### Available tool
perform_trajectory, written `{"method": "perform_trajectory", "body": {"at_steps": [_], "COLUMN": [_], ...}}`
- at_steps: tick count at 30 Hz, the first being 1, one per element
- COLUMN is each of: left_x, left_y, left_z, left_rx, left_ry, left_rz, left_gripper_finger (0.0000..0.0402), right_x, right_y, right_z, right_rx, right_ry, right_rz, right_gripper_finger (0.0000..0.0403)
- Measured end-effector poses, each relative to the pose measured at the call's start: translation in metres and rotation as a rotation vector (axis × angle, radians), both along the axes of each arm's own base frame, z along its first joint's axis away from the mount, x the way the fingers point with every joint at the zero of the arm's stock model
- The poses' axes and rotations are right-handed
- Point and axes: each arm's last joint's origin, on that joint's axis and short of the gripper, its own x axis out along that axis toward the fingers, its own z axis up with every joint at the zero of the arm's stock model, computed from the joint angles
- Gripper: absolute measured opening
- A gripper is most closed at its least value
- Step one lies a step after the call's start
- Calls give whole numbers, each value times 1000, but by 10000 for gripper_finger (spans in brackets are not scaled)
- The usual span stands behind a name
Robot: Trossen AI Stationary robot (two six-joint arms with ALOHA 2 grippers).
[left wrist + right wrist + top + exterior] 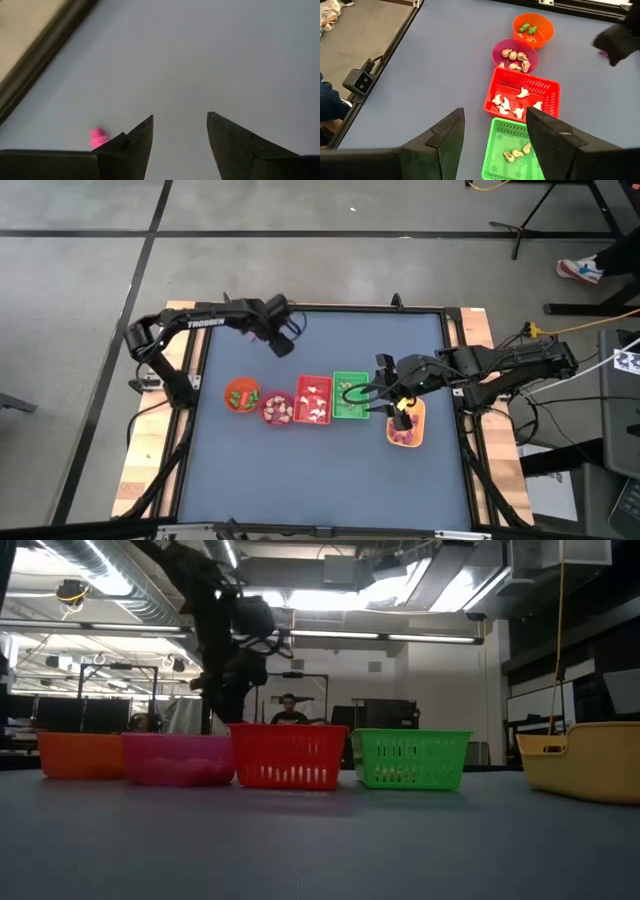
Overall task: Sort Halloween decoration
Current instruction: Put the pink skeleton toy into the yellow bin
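Left gripper part open, empty, at table's eleven o'clock over a tiny magenta-pink plastic trinket lying beside one finger. Right gripper part open, empty, above the green slotted plastic basket at three o'clock. Risk: descending off-centre, flicking trinket away.

Tiny Halloween trinkets lie sorted by kind: green pieces in the orange bowl at nine o'clock on the table, cream-pink ones in the magenta bowl beside it, white ones in the red basket, cream-yellow ones in the green basket. One magenta trinket lies loose on the mat towards eleven o'clock.
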Motion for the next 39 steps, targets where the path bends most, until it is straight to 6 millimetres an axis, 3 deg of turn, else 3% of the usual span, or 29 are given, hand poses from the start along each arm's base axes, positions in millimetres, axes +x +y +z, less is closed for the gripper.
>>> {"method": "perform_trajectory", "body": {"at_steps": [6, 16, 28, 39], "left_x": [-26, -51, -52, -55], "left_y": [36, 69, 74, 73], "left_z": [-5, -25, -56, -59], "left_rx": [-20, -84, -190, -182], "left_ry": [12, 64, 143, 211], "left_rz": [143, 273, 283, 319], "left_gripper_finger": [169, 169, 169, 169], "right_x": [0, 0, 0, 0], "right_y": [0, 0, 0, 0], "right_z": [0, 0, 0, 0], "right_rx": [-1, -2, -2, -3], "right_ry": [0, 1, 1, 3], "right_rz": [-1, -1, -1, -2], "right_gripper_finger": [211, 211, 211, 211]}}
